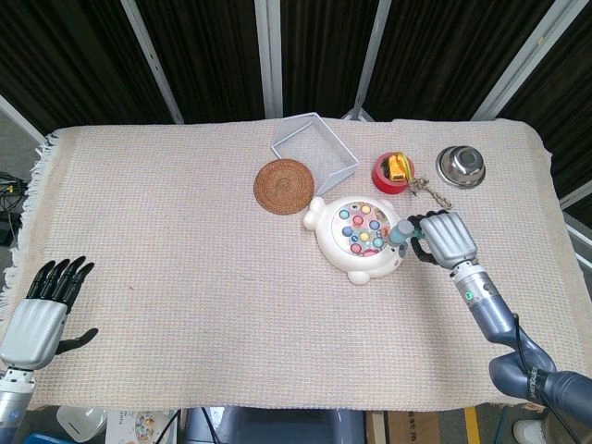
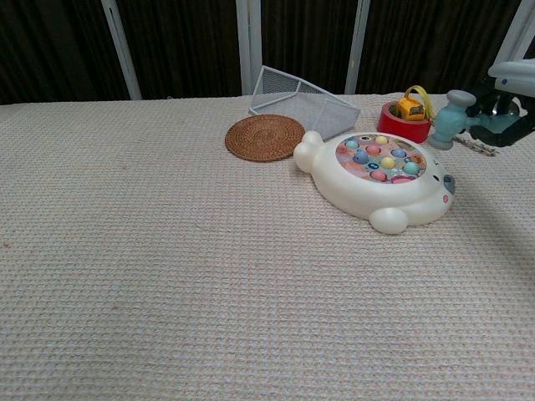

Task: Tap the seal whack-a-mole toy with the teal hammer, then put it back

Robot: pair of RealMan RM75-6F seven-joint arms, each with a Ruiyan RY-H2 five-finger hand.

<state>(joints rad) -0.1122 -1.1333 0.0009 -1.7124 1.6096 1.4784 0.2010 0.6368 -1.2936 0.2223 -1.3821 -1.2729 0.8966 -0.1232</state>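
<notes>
The white seal whack-a-mole toy [image 1: 359, 236] [image 2: 376, 180] lies right of the table's middle, with coloured buttons on its back. My right hand [image 1: 446, 238] [image 2: 506, 104] grips the teal hammer [image 1: 404, 231] [image 2: 452, 119] in the air, its head just beside and above the toy's right end. Far off at the table's near left edge, my left hand [image 1: 42, 312] hangs open and holds nothing.
Behind the toy are a round woven coaster [image 1: 285, 185], a tipped wire basket [image 1: 314, 144], a red cup with a yellow toy [image 1: 393, 171], a small chain and a steel bowl [image 1: 462, 166]. A woven cloth [image 1: 166, 250] covers the table.
</notes>
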